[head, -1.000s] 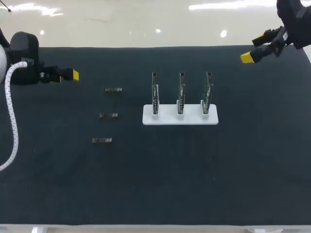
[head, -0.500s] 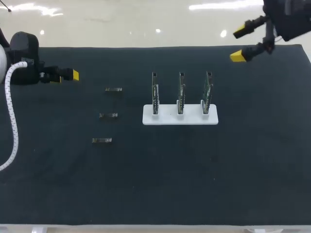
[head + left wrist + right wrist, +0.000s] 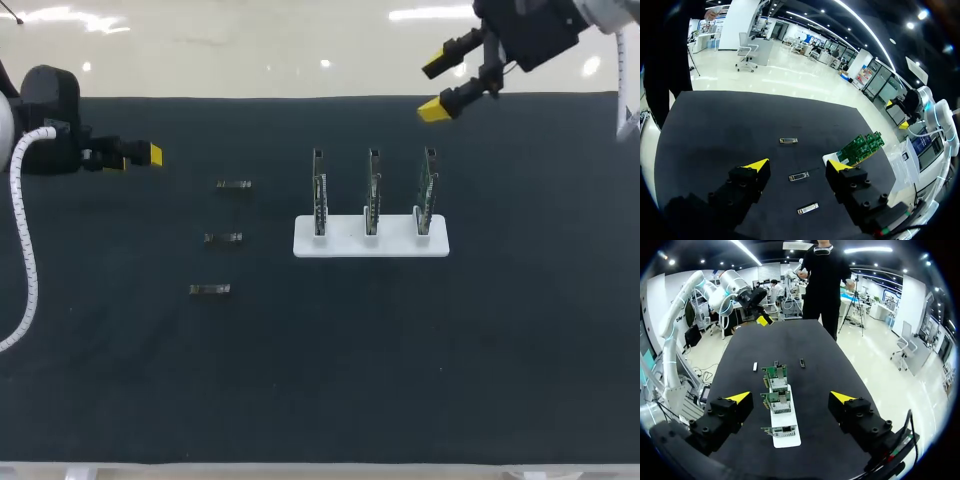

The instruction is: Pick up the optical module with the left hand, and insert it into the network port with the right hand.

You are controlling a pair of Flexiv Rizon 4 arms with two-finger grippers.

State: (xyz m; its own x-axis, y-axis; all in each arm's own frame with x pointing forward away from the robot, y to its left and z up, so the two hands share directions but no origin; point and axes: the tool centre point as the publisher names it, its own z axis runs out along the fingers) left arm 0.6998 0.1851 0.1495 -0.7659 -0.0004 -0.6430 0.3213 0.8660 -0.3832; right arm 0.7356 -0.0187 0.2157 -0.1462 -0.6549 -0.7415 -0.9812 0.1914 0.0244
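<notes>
A black table [image 3: 320, 380] bears a white stand [image 3: 370, 245] with three green boards [image 3: 372, 190] upright in it. The stand lies ahead of and under the right gripper [image 3: 790, 397], which hangs high over the table, fingers spread wide and empty. The left gripper [image 3: 797, 164] is released too, holding nothing. Three modules [image 3: 798, 176] lie flat in a row ahead of it, untouched, well apart from the stand
</notes>
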